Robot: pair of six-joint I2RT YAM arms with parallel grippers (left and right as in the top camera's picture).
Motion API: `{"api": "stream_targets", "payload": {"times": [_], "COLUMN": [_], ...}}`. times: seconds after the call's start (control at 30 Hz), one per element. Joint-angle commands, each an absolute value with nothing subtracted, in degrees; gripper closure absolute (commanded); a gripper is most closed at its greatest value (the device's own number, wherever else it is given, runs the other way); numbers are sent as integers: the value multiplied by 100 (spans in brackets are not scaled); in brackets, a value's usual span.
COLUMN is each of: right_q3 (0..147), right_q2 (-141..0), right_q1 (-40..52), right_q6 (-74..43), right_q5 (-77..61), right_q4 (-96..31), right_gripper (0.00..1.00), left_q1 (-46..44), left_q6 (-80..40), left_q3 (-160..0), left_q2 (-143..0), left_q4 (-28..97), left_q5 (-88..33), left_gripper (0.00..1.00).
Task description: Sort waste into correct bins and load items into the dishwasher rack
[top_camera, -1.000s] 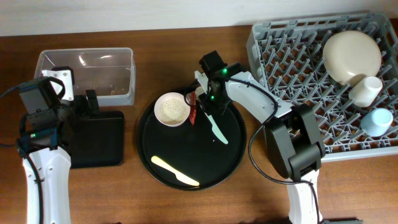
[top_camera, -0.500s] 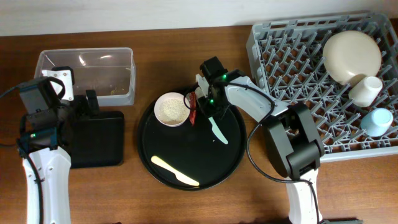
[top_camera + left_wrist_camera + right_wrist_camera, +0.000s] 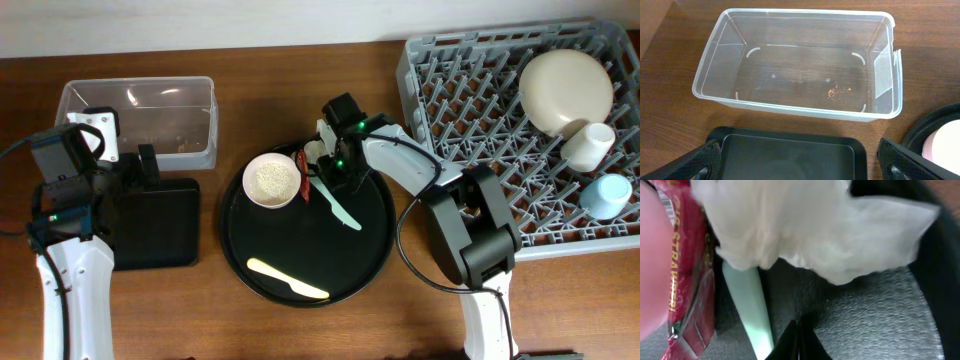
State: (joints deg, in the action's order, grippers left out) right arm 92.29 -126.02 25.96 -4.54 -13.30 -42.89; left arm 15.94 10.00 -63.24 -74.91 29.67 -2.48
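Note:
My right gripper (image 3: 325, 168) is down on the round black tray (image 3: 375, 250), jaws shut tip to tip with nothing seen between them (image 3: 797, 330). Just beyond the tips lies the crumpled white paper wad (image 3: 805, 225). To its left are the red wrapper (image 3: 685, 265) and the mint-green knife (image 3: 752, 305). The pink-rimmed bowl (image 3: 272, 180) holds whitish grains. A yellow knife (image 3: 288, 280) lies at the tray's front. My left gripper (image 3: 800, 167) hangs open over the shallow black tray (image 3: 790, 160), with the clear tub (image 3: 790, 107) behind it.
The grey dishwasher rack (image 3: 480, 120) fills the right side, holding the cream plate (image 3: 566, 90), a white cup (image 3: 588, 145) and a light-blue cup (image 3: 605, 195). A few orange crumbs lie in the clear tub. The right arm reaches in from the front edge, in front of the rack.
My right gripper has closed fully at the tray. The mint-green knife has swung round, and the bowl has shifted slightly to the left. The left arm has not moved.

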Motion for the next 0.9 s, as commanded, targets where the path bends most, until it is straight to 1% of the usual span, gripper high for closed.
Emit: {"api": "stream_targets", "payload": {"times": [0.0,0.07,0.3,0.4,0.53,0.67,0.77,0.87], "right_q3": [9155,9177,9282,9279,9279,9279,9279,9279], "right_q2": [-12713,-12698,-12326,-12326,-12326,-12350,-12440,-12534], "right_q1": [2624,2622,2773,2998,3389,3562,3546,3514], "right_q6": [-497,-464,235,486,880,875,873,609], "right_q5": [-1500,-1503,-1544,-1514,-1070,-556,-458,-484], "right_q4": [-4300,-4327,-4499,-4676,-4707,-4709,-4707,-4709], "right_gripper": [70,69,68,70,68,67,67,67], "left_q1": [1621,1621,1621,1621,1621,1621,1621,1621], "left_q6": [928,928,928,928,928,928,928,928], "left_q3": [-6445,-6445,-6445,-6445,-6445,-6445,-6445,-6445], "left_q2": [-7500,-7500,-7500,-7500,-7500,-7500,-7500,-7500], "left_q4": [2967,2967,2967,2967,2967,2967,2967,2967], "left_q5": [-211,-211,-211,-211,-211,-211,-211,-211], "left_gripper": [1,1,1,1,1,1,1,1]}}
